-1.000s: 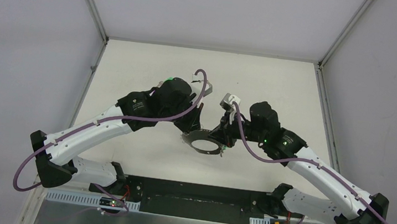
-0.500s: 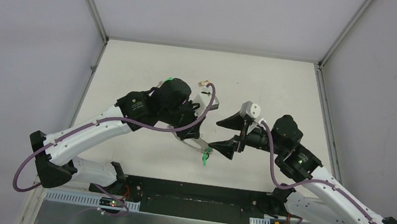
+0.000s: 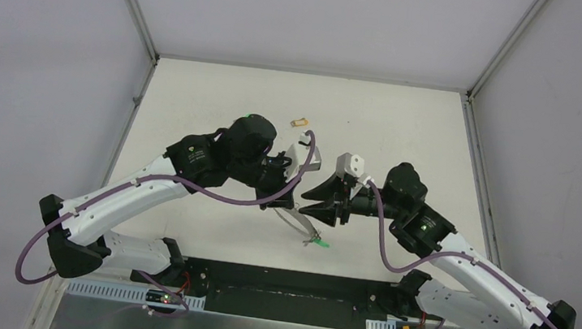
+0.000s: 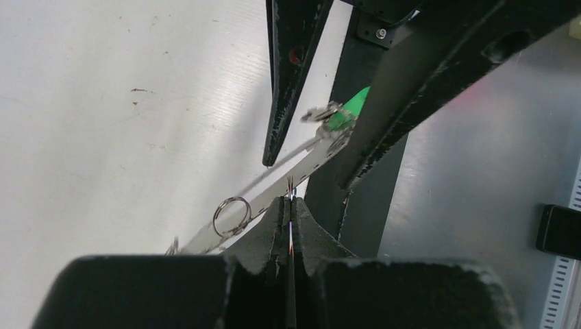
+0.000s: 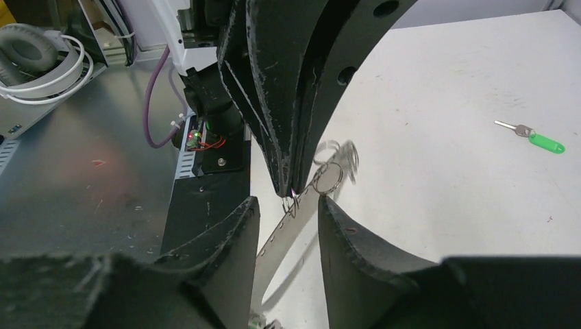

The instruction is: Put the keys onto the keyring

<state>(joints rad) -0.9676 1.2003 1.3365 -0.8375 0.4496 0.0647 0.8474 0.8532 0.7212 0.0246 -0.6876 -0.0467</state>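
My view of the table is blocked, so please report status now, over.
Left gripper shut on keyring. Right gripper open, jaws astride the keyring. Green key at keyring's end; second key loose on table. Nothing seen in the way.

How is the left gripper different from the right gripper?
The left gripper has its jaws shut on the keyring; the right gripper has its jaws open, the keyring passing between them ungripped. The left gripper reaches in from the left, the right gripper from the right. Both are black and meet at the keyring.
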